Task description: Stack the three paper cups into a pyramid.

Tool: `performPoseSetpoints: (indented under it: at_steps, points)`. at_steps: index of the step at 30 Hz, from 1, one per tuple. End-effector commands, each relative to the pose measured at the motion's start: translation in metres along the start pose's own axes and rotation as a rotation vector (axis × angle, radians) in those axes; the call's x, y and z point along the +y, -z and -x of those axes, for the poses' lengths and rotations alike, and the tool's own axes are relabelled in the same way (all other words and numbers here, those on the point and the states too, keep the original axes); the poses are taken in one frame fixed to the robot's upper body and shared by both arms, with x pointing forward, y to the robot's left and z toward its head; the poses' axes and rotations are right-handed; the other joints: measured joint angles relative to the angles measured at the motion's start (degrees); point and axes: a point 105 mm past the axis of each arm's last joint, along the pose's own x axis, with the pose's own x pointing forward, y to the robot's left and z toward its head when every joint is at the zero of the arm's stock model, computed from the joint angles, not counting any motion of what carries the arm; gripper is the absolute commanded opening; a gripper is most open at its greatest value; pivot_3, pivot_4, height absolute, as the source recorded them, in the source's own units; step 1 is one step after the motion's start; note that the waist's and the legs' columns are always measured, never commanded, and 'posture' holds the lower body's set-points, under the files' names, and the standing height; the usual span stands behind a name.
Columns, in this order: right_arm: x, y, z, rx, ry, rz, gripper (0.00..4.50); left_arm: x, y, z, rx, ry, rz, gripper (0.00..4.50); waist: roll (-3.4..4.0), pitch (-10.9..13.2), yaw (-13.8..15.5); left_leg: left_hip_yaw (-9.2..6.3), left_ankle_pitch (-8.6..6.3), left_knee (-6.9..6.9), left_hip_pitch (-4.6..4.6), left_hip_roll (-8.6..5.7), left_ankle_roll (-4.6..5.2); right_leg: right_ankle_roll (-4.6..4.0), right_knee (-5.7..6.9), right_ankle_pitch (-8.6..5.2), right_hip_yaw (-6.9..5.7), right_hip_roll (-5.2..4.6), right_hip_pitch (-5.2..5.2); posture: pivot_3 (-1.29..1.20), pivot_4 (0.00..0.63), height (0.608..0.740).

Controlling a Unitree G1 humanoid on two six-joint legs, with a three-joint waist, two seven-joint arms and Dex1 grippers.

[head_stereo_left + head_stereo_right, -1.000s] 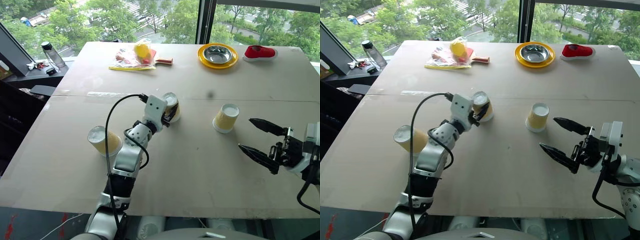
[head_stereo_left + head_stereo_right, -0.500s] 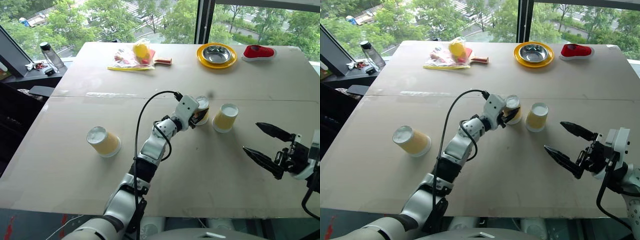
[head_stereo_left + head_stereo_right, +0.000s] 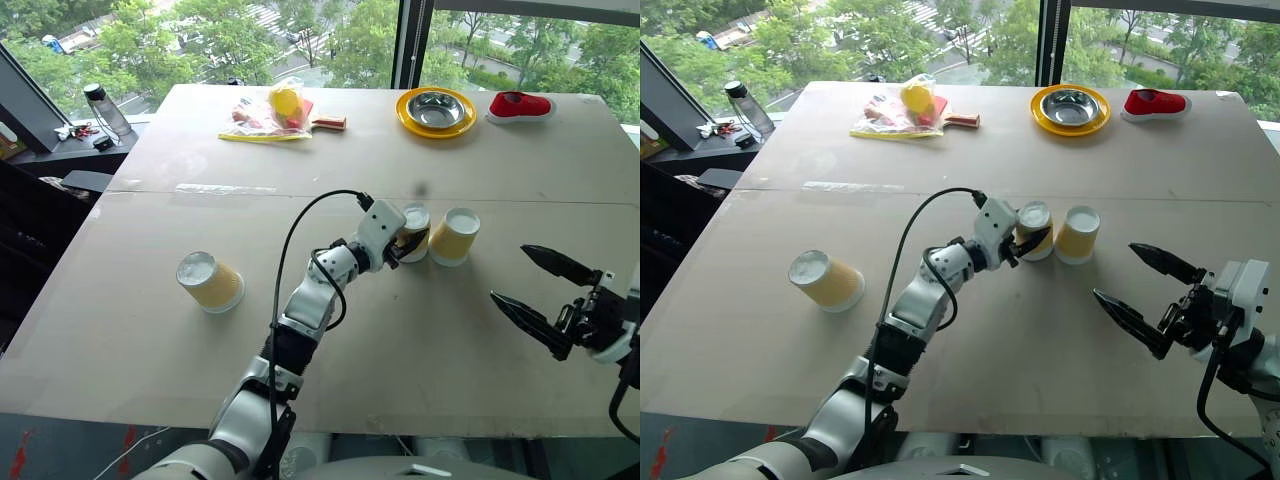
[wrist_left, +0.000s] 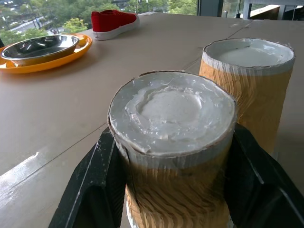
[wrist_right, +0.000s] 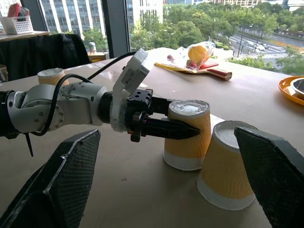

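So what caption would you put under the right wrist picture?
Left gripper holds an upside-down cup beside a second cup on the table.

The three paper cups [image 3: 455, 236] [image 3: 414, 232] [image 3: 209, 281] have ribbed yellow-tan sides with white rims and white bases. The table [image 3: 400, 330] is pale beige. Beyond the cups on it sit a silver bowl [image 3: 435, 108] on a yellow plate [image 3: 405, 115], a red shoe [image 3: 520, 104], and a yellow-and-red bundle [image 3: 268, 115].

Two cups [image 3: 414, 233] [image 3: 457, 237] side by side, third cup [image 3: 208, 281] far left
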Motion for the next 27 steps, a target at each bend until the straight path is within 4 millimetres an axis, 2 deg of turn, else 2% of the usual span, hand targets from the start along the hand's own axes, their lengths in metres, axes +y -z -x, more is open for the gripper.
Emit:
performPoseSetpoints:
  at_steps: [1,8,18,20,21,22,24,27]
  points:
    - [-0.007,-0.001,0.006,0.063,0.065,0.056,4.5,-0.009,-0.006,-0.005,-0.024,0.037,-0.002,2.05,0.0,0.0,-0.02,0.0,0.0,0.0,0.0,0.0,0.0,0.0,0.0,0.0,0.0,0.0,0.0,0.0,0.15,0.74]
    - [-0.009,0.003,0.016,0.092,0.094,0.044,4.5,-0.01,-0.006,-0.007,-0.025,0.048,-0.003,2.05,0.02,-0.01,0.01,0.0,0.0,0.0,0.01,0.0,0.0,0.0,0.0,0.0,0.0,0.0,0.01,0.0,0.15,0.74]
    - [-0.007,0.019,0.029,0.136,0.119,-0.001,4.5,-0.007,-0.005,-0.006,-0.024,0.042,-0.009,2.05,0.02,-0.01,-0.02,0.0,0.0,0.0,0.01,0.0,0.01,0.0,0.0,0.0,0.01,0.0,0.02,0.0,0.15,0.74]
    - [-0.007,0.02,0.03,0.136,0.117,0.0,4.5,-0.006,-0.006,-0.006,-0.029,0.031,-0.011,3.07,0.02,-0.01,-0.03,0.0,0.0,0.0,0.01,0.0,0.01,0.0,-0.01,0.0,0.01,0.0,0.02,0.0,0.15,0.74]
    - [-0.007,0.02,0.029,0.136,0.116,0.0,4.5,-0.005,-0.006,-0.006,-0.03,0.027,-0.012,3.36,0.02,-0.01,-0.04,0.0,0.0,0.0,0.01,0.0,0.01,0.0,0.0,0.0,0.01,0.0,0.02,0.0,0.15,0.74]
    - [-0.008,0.02,0.029,0.135,0.116,0.001,4.5,-0.004,-0.007,-0.006,-0.031,0.026,-0.013,3.97,0.02,-0.01,-0.06,0.01,0.0,0.0,0.01,0.0,0.01,0.0,0.0,0.0,0.02,0.0,0.02,0.0,0.15,0.74]
    - [-0.008,0.02,0.029,0.135,0.114,0.002,4.5,-0.005,-0.009,-0.005,-0.042,0.03,-0.012,4.45,0.01,-0.01,-0.07,0.01,0.0,0.0,0.02,0.0,0.01,0.0,0.0,0.0,0.02,0.0,0.01,0.0,0.15,0.74]
    - [-0.009,0.021,0.03,0.134,0.109,0.001,4.5,-0.004,-0.01,-0.001,-0.045,0.025,-0.039,4.45,0.02,-0.01,-0.08,0.01,0.0,0.0,0.02,0.0,0.01,0.0,0.0,0.0,0.02,0.01,0.01,0.0,0.15,0.74]
